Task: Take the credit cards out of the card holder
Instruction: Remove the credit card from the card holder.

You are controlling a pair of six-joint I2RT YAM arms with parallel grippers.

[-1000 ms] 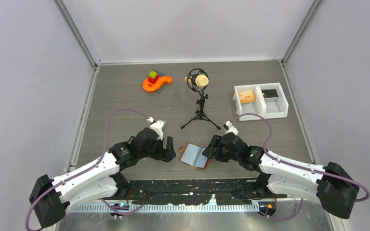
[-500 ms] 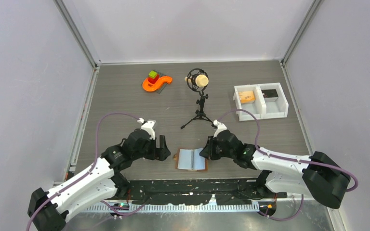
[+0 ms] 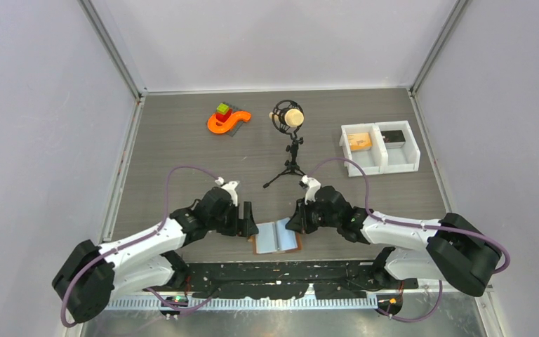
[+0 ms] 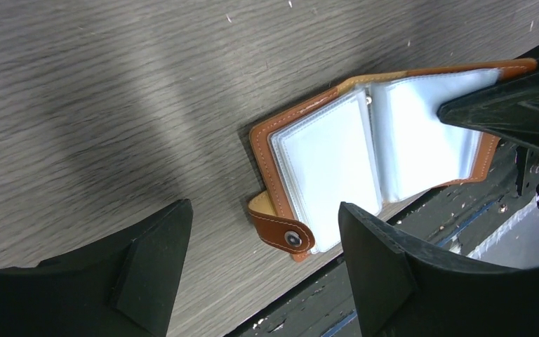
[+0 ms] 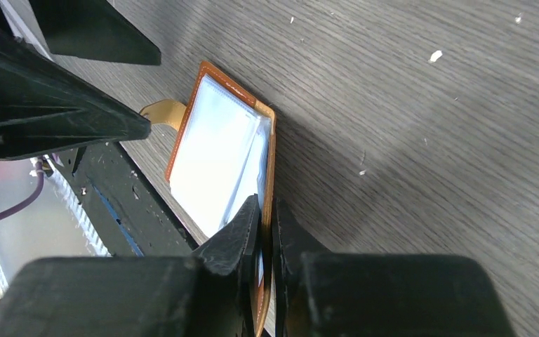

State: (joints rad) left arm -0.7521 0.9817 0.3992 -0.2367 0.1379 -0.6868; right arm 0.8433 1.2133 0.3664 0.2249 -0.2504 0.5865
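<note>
The card holder (image 3: 276,236), brown leather, lies open at the table's near edge with pale blue-grey plastic sleeves (image 4: 326,151) showing. Its snap tab (image 4: 283,234) sticks out on the left side. My right gripper (image 3: 297,223) is shut on the holder's right cover; in the right wrist view the brown edge (image 5: 269,158) runs between the pinched fingers of this gripper (image 5: 267,205). My left gripper (image 3: 250,225) stands open just left of the holder, and in its own view the gripper (image 4: 263,210) straddles the tab above the table. The credit cards are hidden; I see only the sleeves.
A microphone on a small tripod (image 3: 290,121) stands mid-table behind the holder. An orange curved toy with green and red blocks (image 3: 226,119) sits at the back left. A white two-compartment bin (image 3: 380,148) is at the back right. A black rail (image 3: 281,275) runs below the table's near edge.
My right gripper has shut on the holder's right cover and shifted left with it. The left gripper swung in next to the holder's left edge, still open.
</note>
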